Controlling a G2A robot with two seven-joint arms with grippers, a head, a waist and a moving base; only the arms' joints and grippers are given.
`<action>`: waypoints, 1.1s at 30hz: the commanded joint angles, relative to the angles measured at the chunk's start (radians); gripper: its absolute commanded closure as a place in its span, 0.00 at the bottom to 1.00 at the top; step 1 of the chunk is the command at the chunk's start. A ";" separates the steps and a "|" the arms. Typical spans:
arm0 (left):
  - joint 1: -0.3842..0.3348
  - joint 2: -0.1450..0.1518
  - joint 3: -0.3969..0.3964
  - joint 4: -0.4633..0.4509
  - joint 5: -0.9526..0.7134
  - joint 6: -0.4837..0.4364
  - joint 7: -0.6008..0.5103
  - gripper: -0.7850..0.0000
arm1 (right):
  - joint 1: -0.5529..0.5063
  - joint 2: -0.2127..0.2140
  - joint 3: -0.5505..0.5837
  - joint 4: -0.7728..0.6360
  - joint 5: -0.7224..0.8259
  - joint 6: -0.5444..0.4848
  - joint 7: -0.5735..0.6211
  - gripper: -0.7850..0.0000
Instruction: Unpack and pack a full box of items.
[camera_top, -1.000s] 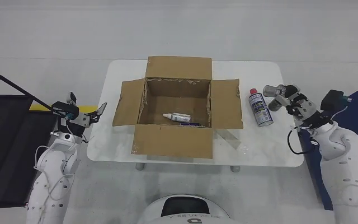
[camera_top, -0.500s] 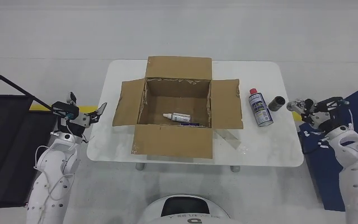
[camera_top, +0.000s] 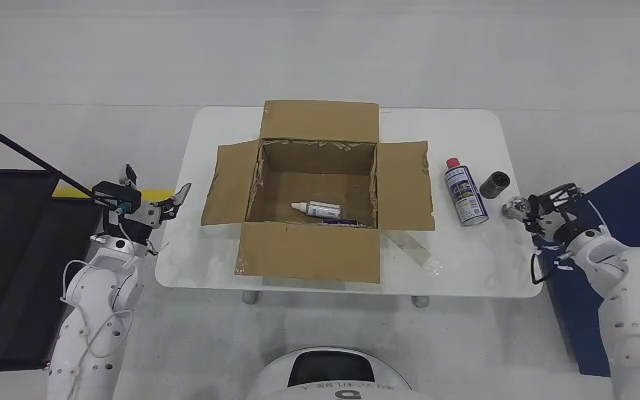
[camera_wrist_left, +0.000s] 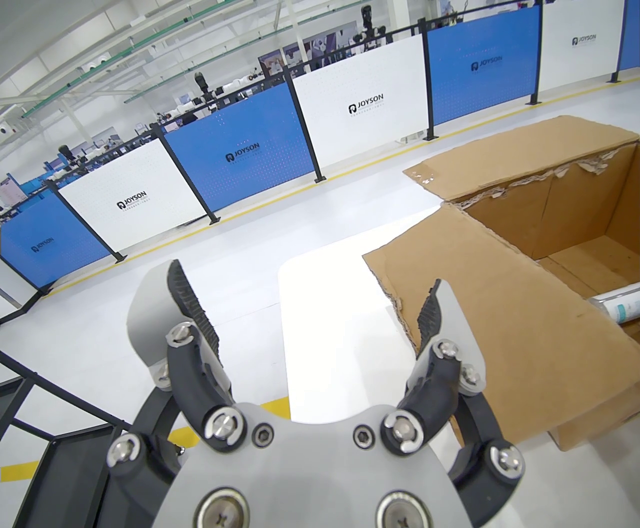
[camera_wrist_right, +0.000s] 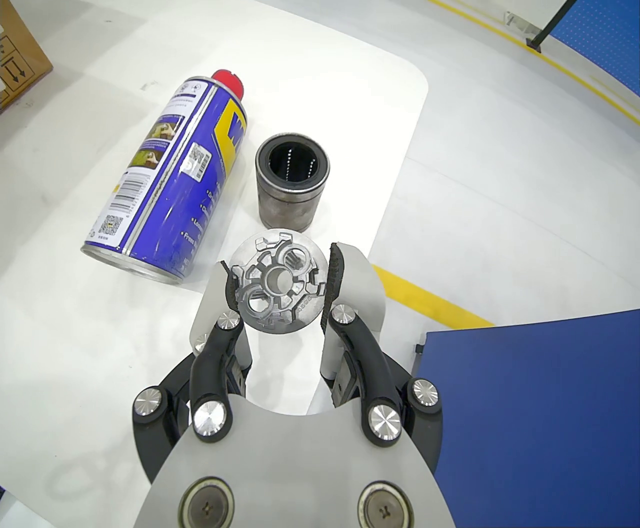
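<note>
The top camera looks straight down from above the arms and takes in the whole table (camera_top: 460, 130) and the open box (camera_top: 320, 122). The left wrist camera sits close behind the left gripper (camera_wrist_left: 306, 275) and faces forward, low over the table, to the box ahead of it. The right wrist camera, close behind the right gripper (camera_wrist_right: 278, 255), looks steeply down; the spray can (camera_wrist_right: 170, 180) and metal cylinder (camera_wrist_right: 287, 200) just beyond it appear in the top view too.

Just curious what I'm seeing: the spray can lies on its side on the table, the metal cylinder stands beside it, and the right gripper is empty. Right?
Not quite. The right gripper is shut on a round metal part, as the right wrist view shows. The spray can does lie on its side on the table, the metal cylinder standing beside it.
</note>
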 joint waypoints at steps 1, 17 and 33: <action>0.000 0.000 0.000 0.000 0.000 0.000 0.000 0.00 | 0.003 0.000 -0.008 -0.003 0.000 0.007 0.022 1.00; 0.000 0.000 0.000 0.000 0.000 0.000 0.000 0.00 | 0.033 0.001 -0.046 0.006 0.029 0.010 0.075 0.61; 0.000 0.000 0.000 0.000 0.000 0.000 0.000 0.00 | 0.008 0.011 -0.015 -0.023 0.074 -0.043 0.020 0.28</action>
